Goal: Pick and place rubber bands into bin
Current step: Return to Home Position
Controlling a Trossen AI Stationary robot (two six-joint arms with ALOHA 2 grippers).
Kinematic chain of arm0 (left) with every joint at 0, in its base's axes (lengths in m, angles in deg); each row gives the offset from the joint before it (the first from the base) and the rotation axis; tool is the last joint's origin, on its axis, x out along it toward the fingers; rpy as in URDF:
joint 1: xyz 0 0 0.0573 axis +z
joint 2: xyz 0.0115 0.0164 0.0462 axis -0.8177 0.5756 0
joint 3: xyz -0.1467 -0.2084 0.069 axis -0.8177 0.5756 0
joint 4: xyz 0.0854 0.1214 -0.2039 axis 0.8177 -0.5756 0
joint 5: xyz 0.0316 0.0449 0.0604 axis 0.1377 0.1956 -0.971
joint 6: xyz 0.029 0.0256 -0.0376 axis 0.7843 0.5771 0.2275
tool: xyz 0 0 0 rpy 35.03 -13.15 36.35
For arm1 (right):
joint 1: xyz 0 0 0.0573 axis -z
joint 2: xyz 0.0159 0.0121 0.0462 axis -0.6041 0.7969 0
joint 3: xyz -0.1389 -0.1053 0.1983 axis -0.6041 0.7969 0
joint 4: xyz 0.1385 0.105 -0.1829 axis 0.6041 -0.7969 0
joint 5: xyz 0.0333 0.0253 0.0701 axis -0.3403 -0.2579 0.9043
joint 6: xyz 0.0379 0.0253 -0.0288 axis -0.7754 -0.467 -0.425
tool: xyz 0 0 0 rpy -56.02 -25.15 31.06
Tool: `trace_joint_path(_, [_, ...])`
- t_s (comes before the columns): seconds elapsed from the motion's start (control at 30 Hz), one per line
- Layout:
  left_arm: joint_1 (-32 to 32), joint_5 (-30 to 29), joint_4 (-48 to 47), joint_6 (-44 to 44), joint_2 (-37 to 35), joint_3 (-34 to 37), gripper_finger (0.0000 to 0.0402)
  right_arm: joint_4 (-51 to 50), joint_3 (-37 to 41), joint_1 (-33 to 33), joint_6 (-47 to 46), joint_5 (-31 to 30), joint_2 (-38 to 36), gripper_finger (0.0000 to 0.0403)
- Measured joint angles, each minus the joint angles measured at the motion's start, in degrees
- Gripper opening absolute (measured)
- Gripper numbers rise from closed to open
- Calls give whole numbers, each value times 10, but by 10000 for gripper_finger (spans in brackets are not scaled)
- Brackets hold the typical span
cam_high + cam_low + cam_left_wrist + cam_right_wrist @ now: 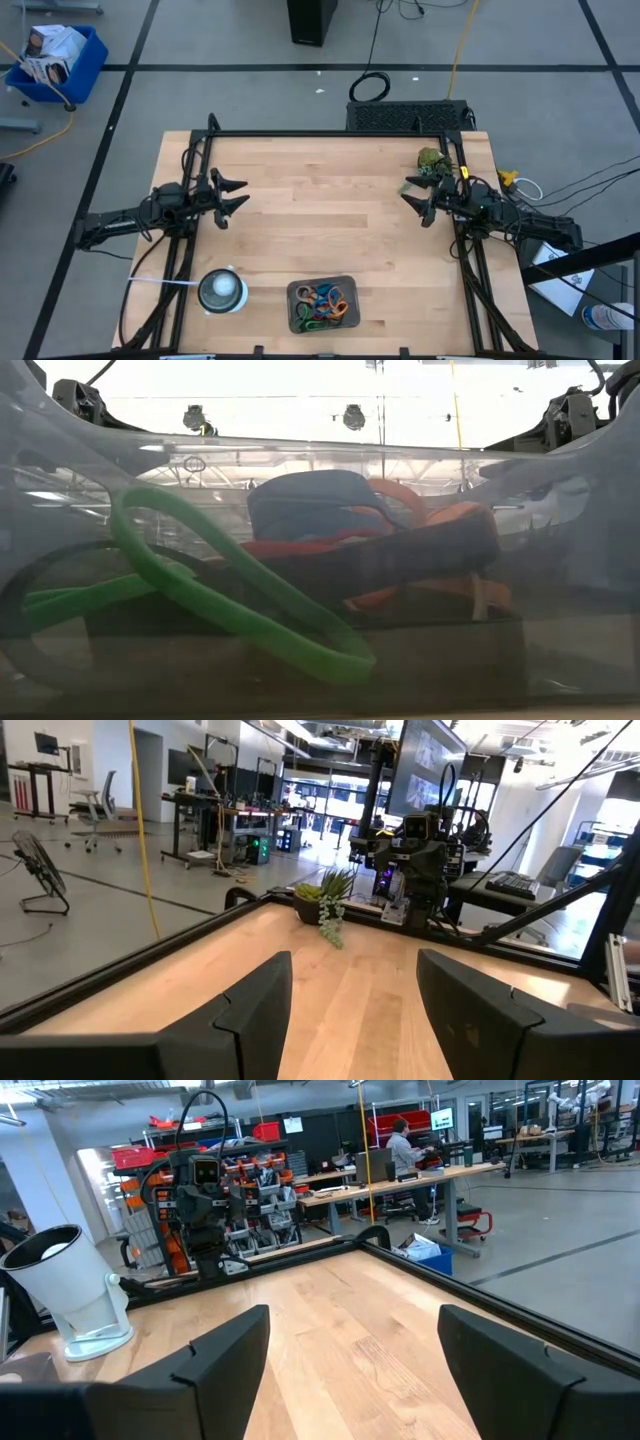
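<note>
The rubber bands, in green, blue, orange, red and black, lie heaped in the dark grey bin at the table's near edge. The low view looks through the bin's wall at the heap, with a green band in front. My left gripper is open and empty at the table's left side. My right gripper is open and empty at the right side. Both are held above the table, far from the bin. Each wrist view shows its own two fingers apart, left and right, with bare wood between.
A round white object stands left of the bin on the table's near edge. A small green plant sits at the far right corner. Bare wood lies between the two arms. A black frame edges the table.
</note>
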Motion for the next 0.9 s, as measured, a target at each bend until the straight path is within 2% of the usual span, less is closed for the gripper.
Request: trace_joint_path(0.9, [0,0,0,0,0,0,223,0,0,0,0,0,0,283])
